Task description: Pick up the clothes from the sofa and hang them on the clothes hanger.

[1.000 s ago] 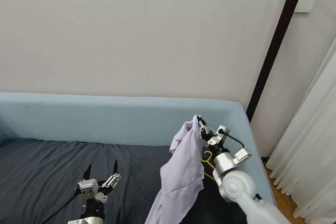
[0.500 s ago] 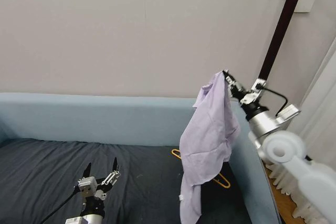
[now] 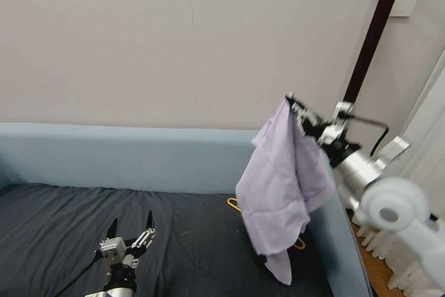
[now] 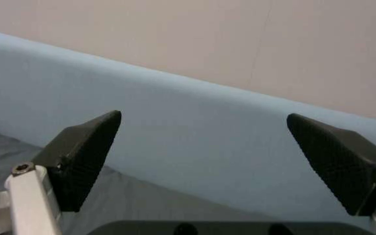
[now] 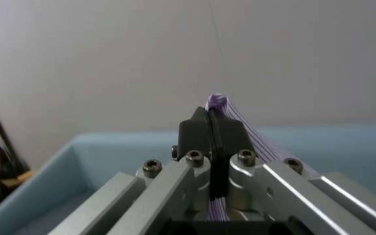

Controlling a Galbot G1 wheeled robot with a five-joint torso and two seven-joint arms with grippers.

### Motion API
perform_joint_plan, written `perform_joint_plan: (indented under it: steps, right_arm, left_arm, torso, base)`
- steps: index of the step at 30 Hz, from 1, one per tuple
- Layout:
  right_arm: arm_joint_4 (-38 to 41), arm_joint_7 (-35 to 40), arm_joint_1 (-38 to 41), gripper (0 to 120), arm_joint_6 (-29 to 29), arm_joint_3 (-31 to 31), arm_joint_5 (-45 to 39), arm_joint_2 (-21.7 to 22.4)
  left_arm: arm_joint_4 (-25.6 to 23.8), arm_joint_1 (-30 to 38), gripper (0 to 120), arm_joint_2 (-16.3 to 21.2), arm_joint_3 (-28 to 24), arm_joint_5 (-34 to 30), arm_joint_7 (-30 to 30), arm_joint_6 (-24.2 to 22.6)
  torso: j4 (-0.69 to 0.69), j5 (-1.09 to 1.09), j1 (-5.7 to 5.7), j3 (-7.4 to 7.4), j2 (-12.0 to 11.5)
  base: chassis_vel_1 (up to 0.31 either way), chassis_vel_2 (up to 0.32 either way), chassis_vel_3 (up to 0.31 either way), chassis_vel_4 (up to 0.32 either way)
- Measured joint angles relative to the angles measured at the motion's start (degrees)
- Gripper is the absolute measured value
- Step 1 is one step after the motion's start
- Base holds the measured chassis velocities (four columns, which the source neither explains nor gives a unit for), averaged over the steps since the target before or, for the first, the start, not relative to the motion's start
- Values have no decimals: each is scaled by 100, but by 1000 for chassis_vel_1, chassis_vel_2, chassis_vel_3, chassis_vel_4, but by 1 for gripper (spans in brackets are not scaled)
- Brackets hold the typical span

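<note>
while the head view showed the lavender shirt (image 3: 285, 172) hanging above the sofa (image 3: 139, 158), the right wrist view showed the right gripper (image 5: 209, 116) with fingers pinching it; the left gripper (image 3: 131, 225) held its fingers wide.

You're in a home, living-room type. Evidence: sofa (image 3: 139, 158) with pale blue backrest and dark grey seat, set against a plain off-white wall (image 3: 174, 46). White curtain (image 3: 432, 113) at the robot's right, beside a dark upright frame post (image 3: 368, 39). Strip of wood floor (image 3: 370, 277) past the sofa end. Household laundry items: orange clothes hanger (image 3: 233, 204) on the seat, lilac garment (image 3: 285, 179).
</note>
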State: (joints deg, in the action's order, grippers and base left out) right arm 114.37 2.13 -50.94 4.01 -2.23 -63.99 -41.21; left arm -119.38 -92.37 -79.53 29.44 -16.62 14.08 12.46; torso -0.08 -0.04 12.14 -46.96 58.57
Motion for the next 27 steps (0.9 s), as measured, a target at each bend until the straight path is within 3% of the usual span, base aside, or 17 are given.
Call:
perform_joint_plan:
  steps: [4, 5, 9, 14, 18, 25, 27]
  right_arm:
    - [-1105, -43, -733, 0, 252, 570, 1105, -944]
    - [-1105, -43, -733, 0, 252, 570, 1105, -944]
    - [-2035, 10, -915, 0, 435, 1028, 1926, -1942]
    - [-2393, 80, -799, 0, 468, 1206, 2126, -2347]
    - [-2471, 689, -654, 4, 125, 1420, 2070, -2709]
    - [-2287, 1365, -622, 26, -506, 1461, 1787, -3030]
    - [-2213, 1645, -645, 38, -997, 1404, 1977, -2984]
  left_arm:
    - [-67, -90, 100, 46, 88, 0, 10, 1]
    - [-67, -90, 100, 46, 88, 0, 10, 1]
    - [-144, -191, 100, 56, 181, 3, 18, 0]
    - [-191, -226, 100, 51, 231, 6, 23, 0]
    - [-215, -260, 100, 17, 265, 16, 33, 4]
    - [-202, -251, 100, -74, 218, 88, 41, 24]
    - [-187, -250, 100, -111, 182, 125, 44, 43]
  torso:
    - [0, 0, 0, 0, -1]
    - [0, 0, 0, 0, -1]
    - [2, -4, 0, 0, 0]
    - [2, -4, 0, 0, 0]
    - [2, -4, 0, 0, 0]
    - [2, -3, 0, 0, 0]
    - [1, -2, 0, 0, 0]
  base:
    - [0, 0, 0, 0]
    - [0, 0, 0, 0]
    - [0, 0, 0, 0]
    - [0, 0, 0, 0]
    - [0, 0, 0, 0]
    - [0, 0, 0, 0]
    - [0, 0, 0, 0]
